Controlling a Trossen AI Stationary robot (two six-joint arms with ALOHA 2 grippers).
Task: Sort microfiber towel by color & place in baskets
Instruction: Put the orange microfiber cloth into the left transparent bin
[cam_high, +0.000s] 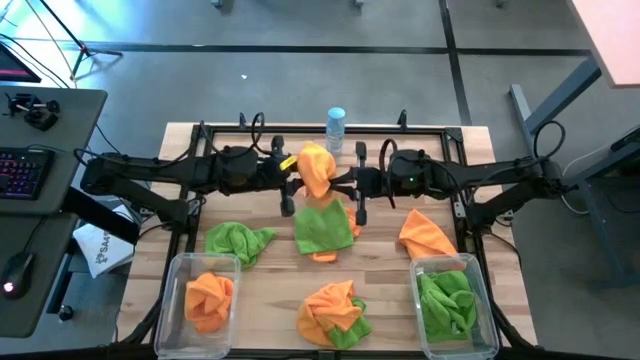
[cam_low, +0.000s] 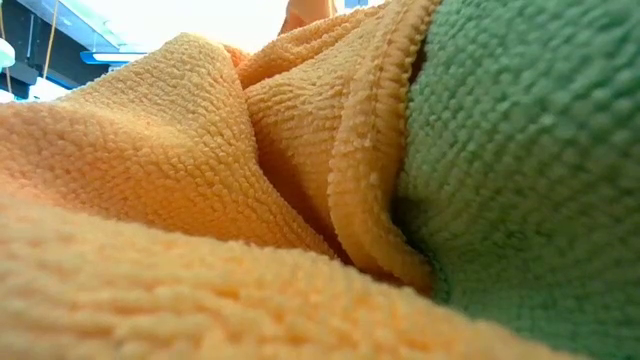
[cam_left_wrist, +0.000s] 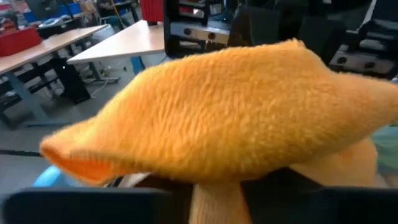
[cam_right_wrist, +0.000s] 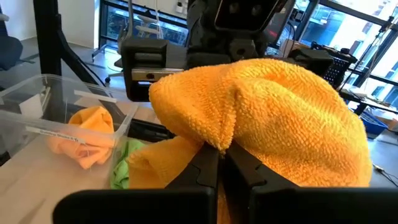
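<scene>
An orange microfiber towel (cam_high: 315, 170) hangs in the air between my two grippers over the table's far middle. My left gripper (cam_high: 292, 180) is on its left side and my right gripper (cam_high: 347, 183) on its right, the right shut on it, the left still closing. Right below lies a green towel (cam_high: 323, 228). More cloths rest flat on the table: a green one (cam_high: 238, 241), an orange one (cam_high: 425, 234), and an orange-and-green heap (cam_high: 335, 312) at the near edge. The left basket (cam_high: 176, 300) holds orange towels (cam_high: 209, 298). The right basket (cam_high: 487, 310) holds green ones (cam_high: 446, 300). My left gripper has a strip of the orange towel (cam_left_wrist: 214, 202) between its fingers, coming level from the table's left; the cloth bulges over the fingers and hides the rest. My right gripper pinches a bunched fold of the towel's underside (cam_right_wrist: 219, 144) between its fingers (cam_right_wrist: 244, 163), level from the table's right. The towel is lifted clear and drapes over the fingers.
A white-and-blue bottle (cam_high: 335, 128) stands at the far edge behind the grippers. A black metal frame (cam_high: 195, 205) runs along the table's sides. The heap of orange (cam_low: 150, 200) and green cloth (cam_low: 530, 170) fills the low view. A desk with a keyboard (cam_high: 22, 172) stands to the left.
</scene>
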